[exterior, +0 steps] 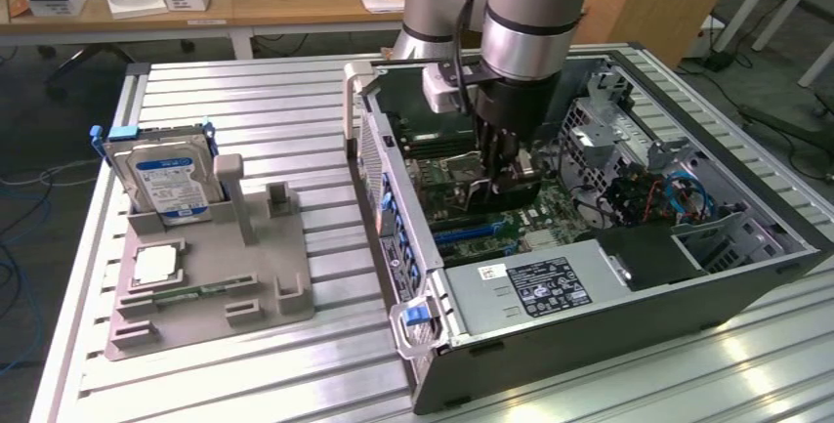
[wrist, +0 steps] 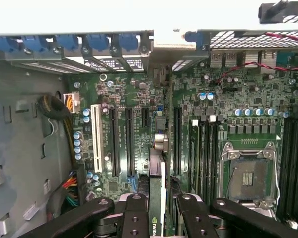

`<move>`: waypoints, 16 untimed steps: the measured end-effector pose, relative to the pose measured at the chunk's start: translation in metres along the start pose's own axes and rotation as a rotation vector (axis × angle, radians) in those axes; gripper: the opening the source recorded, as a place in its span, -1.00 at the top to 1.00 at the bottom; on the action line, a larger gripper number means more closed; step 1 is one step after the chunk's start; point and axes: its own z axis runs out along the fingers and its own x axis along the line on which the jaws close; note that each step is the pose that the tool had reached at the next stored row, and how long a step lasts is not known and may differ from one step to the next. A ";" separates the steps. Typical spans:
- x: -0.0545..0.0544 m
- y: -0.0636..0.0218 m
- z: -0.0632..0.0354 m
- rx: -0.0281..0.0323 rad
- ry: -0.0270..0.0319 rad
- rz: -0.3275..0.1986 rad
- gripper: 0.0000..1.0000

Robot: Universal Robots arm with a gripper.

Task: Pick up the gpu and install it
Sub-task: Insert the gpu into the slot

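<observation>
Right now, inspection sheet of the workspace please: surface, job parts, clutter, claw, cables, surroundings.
Surface: slotted aluminium table.
Job's things: gpu held edge-on over the motherboard slots, inside the open PC case.
Clutter: grey fixture tray holding upright hard drive, CPU, memory stick.
Grippers: claw shut on the gpu.
Cables: blue cables in the case; wire bundle beside the motherboard.
Surroundings: wooden desk behind the table.

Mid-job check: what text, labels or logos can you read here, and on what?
No word reads clearly.
gpu: green-and-white logo mark, lettering beside it too small.
hard drive blue-white label: blurred.
grey metal box label: too small.
motherboard print: too small.
</observation>
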 end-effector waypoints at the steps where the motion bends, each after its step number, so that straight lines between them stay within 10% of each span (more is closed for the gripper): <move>1: 0.000 0.0002 0.0013 0.0000 0.0000 0.000 0.47; 16: 0.001 0.0007 0.0114 0.0001 -0.0002 0.000 0.47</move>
